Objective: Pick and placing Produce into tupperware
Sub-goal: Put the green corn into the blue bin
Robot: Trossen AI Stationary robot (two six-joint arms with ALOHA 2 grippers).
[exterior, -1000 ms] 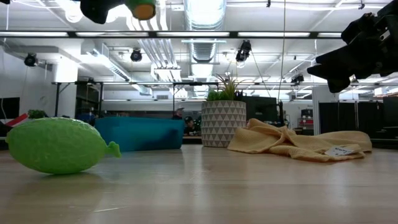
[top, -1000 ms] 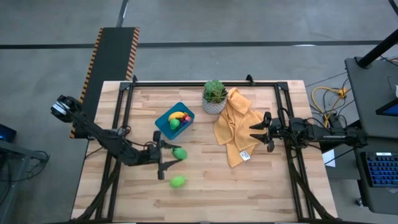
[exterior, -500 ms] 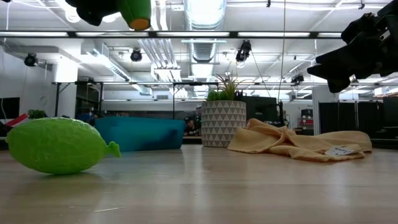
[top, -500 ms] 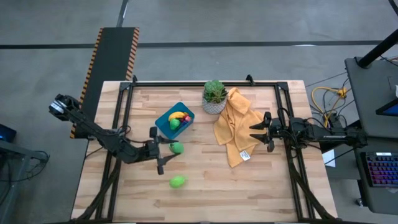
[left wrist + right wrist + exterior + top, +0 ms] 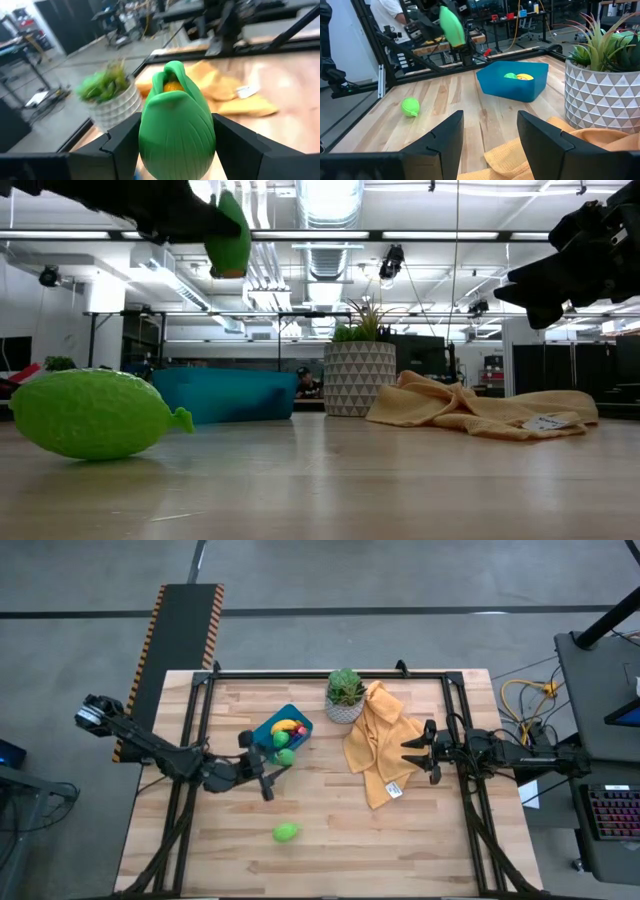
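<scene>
High view: left gripper (image 5: 272,773) sits at the near edge of the blue tupperware (image 5: 264,737), clamped on a green produce piece (image 5: 285,757) right at the bin. Yellow banana (image 5: 283,726) + a green bit already inside. One green lime-shaped piece (image 5: 286,832) loose on the table (image 5: 420,840), well in front of the left gripper.

Low view: held piece up in the air above the bin; loose piece on the wood in front.

Left wrist: fingers (image 5: 120,142) tight on both sides of the green piece.

Right wrist: right gripper (image 5: 489,131) idle by the yellow cloth (image 5: 580,150), fingers apart, empty.

Est.: carry nearly done, release pending; then 1 piece left.
</scene>
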